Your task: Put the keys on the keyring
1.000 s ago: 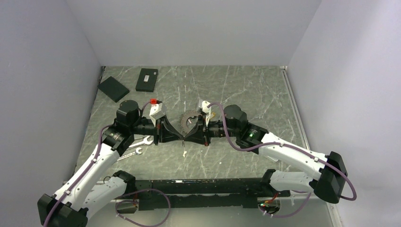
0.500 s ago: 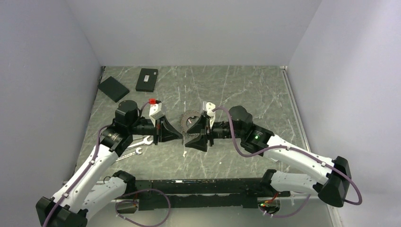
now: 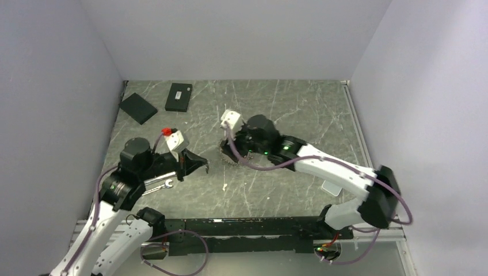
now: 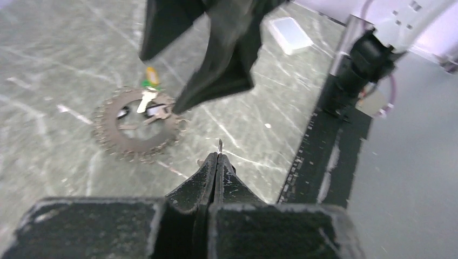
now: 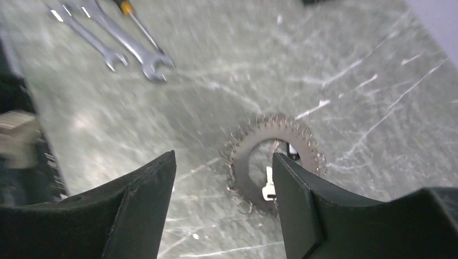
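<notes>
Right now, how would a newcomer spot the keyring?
Above the marbled table, look at the tip of the shut left gripper. The keyring is held there: a small thin metal ring, unlike the silver wrenches and flat black boxes.

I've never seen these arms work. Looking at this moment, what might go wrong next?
1. The keys lie flat on the table under the open right pincer. They are so thin that they may slide away rather than be picked up.
2. The left pincer is shut and seems to pinch only a thin sliver poking from its tip. So small a hold could slip.
</notes>
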Action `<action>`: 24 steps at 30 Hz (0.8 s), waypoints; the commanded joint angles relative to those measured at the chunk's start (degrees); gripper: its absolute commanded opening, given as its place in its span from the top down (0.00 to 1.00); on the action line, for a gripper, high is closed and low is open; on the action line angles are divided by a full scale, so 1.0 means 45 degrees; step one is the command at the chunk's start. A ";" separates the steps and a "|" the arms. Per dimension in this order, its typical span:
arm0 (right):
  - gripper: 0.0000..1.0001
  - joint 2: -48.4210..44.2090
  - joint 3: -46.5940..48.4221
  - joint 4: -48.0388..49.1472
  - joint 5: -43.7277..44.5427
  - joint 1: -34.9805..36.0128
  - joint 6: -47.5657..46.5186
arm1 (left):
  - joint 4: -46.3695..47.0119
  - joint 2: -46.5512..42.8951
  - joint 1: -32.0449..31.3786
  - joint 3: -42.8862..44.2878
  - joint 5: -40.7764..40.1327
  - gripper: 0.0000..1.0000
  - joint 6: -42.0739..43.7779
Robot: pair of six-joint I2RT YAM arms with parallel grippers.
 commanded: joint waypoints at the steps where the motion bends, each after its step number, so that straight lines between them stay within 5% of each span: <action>1: 0.29 0.2683 0.0143 -0.0918 0.0597 0.0125 -0.2795 | -0.0486 -0.1669 -0.0007 -0.0598 -0.3820 1.00 -0.0626; 9: 0.35 0.4801 0.0919 -0.0448 -0.1164 -0.0641 -0.4597 | -0.1527 -0.1555 -0.0010 -0.0236 -0.6998 1.00 -0.0620; 18: 0.42 0.7183 0.2867 -0.1833 -0.3628 -0.0940 -0.5716 | -0.1337 -0.2331 -0.0007 -0.0462 -0.7480 1.00 -0.0667; 24: 0.48 0.8335 0.3909 -0.2553 -0.3380 -0.0988 -0.6224 | -0.1405 -0.2450 -0.0015 -0.0449 -0.7638 1.00 -0.0667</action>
